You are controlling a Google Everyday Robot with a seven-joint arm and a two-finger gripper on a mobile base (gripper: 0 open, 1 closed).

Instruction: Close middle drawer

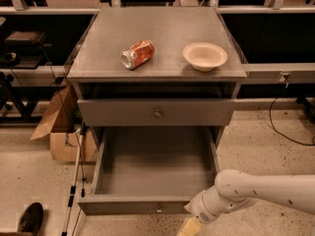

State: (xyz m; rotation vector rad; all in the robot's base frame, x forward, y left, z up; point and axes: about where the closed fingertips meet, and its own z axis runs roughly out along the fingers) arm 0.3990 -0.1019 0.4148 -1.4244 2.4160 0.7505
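Observation:
The middle drawer (152,173) is pulled far out of the grey cabinet, and its deep rectangular tray is empty. Its flat front (133,205) with a small round knob (158,210) faces the camera at the bottom of the view. My gripper (189,227) is at the end of the white arm (261,190), which comes in from the right. It is low at the frame's bottom edge, just in front of the right part of the drawer front. Its yellowish tip is partly cut off by the frame edge.
The taller upper drawer front (157,113) stands slightly out. On the cabinet top (98,58) lie a crushed orange can (137,54) and a beige bowl (205,56). A cardboard box (61,132) sits on the floor to the left, a shoe (30,218) at bottom left, and cables to the right.

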